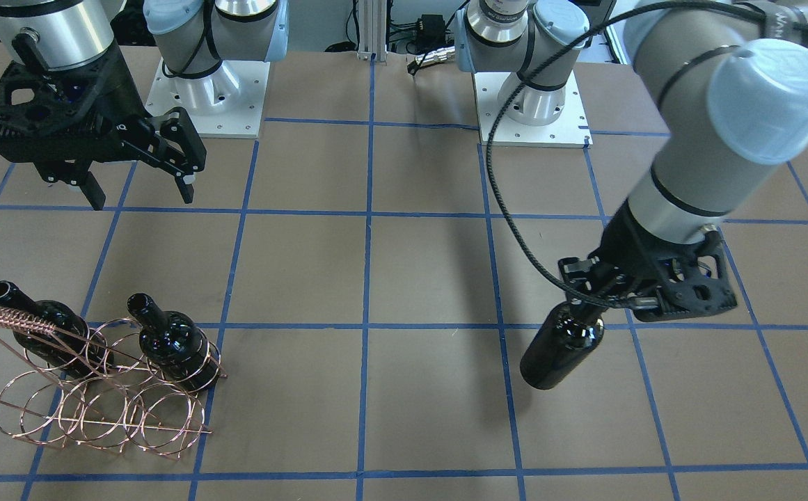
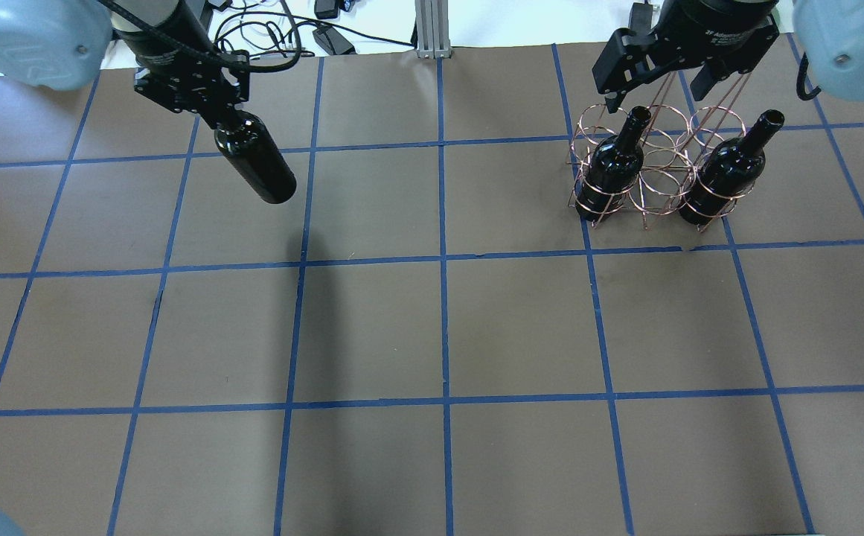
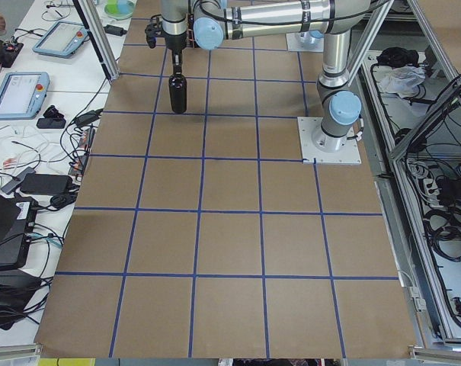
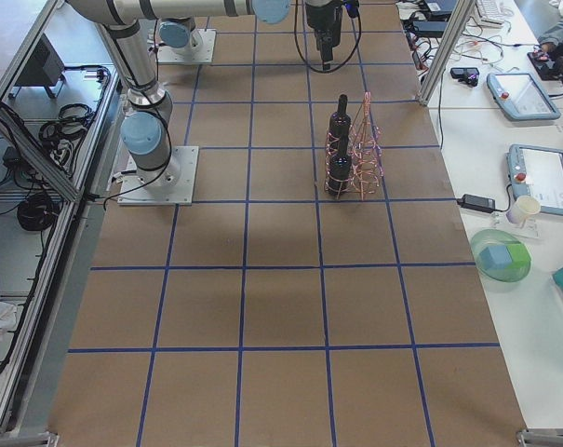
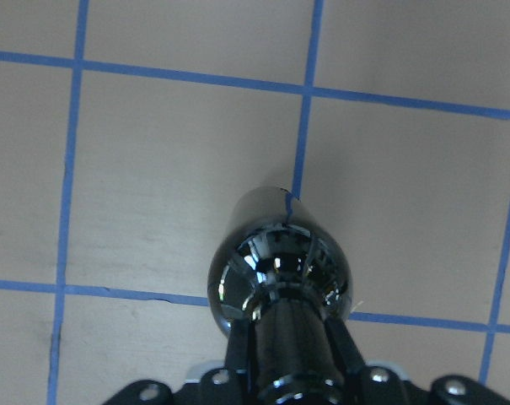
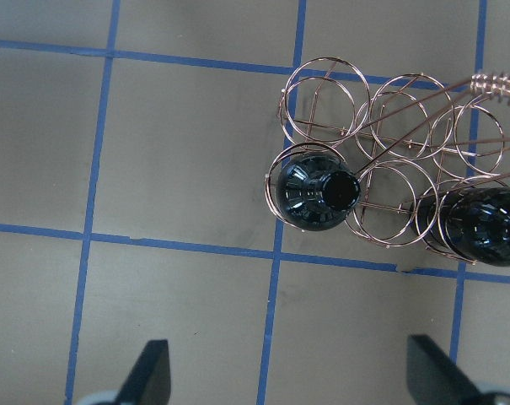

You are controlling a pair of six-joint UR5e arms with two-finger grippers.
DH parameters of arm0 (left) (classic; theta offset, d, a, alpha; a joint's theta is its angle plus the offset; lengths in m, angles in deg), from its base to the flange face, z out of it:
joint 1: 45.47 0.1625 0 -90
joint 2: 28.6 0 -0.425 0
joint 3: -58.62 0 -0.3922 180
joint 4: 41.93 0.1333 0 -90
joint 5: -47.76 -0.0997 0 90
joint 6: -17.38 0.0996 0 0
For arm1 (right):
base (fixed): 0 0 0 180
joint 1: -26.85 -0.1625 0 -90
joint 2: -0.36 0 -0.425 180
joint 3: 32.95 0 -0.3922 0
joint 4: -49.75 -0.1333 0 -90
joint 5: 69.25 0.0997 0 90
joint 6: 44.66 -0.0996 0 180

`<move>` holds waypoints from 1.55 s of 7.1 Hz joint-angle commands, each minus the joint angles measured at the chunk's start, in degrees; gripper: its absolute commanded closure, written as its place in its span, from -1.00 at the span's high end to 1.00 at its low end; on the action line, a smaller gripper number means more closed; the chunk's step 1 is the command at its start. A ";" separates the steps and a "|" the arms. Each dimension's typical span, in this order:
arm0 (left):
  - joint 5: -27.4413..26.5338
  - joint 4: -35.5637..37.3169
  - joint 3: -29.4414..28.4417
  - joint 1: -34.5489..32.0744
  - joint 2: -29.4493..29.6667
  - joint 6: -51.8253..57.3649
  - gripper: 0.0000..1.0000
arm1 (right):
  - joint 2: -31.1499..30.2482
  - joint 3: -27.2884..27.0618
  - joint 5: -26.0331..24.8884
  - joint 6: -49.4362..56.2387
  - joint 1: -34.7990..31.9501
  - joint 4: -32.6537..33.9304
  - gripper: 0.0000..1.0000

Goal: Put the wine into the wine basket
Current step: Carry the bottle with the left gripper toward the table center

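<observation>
My left gripper is shut on the neck of a glossy black wine bottle and holds it hanging, tilted, above the table. The bottle also shows in the overhead view and the left wrist view. The copper wire wine basket stands on the far side of the table. Two identical bottles sit in its outer rings, and the ring between them holds nothing. My right gripper is open and empty above the basket, whose rings show in the right wrist view.
The table is brown with a blue tape grid. The two arm bases stand at the robot's edge. An aluminium post and cables lie beyond the far edge. A desk with tablets stands along one side of the table.
</observation>
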 commanded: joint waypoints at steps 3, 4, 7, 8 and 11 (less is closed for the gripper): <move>1.64 -0.15 8.06 -12.60 -3.66 -10.82 -1.00 | 0.00 0.00 0.02 -0.03 0.00 -0.02 1.00; 1.55 0.20 9.83 -15.24 -3.84 -11.38 -1.00 | 0.00 0.00 0.02 0.06 0.00 -0.02 1.00; 1.99 0.21 12.38 -18.51 -3.84 -11.21 -1.00 | 0.00 0.00 -0.06 -0.29 0.00 -0.19 1.00; 1.90 0.03 12.57 -19.48 -3.75 -11.21 -1.00 | 0.00 0.00 -0.15 -0.29 0.00 -0.19 1.00; 3.12 0.21 12.57 -20.54 -3.58 -11.21 -1.00 | 0.00 0.00 -0.15 0.06 0.09 -0.11 1.00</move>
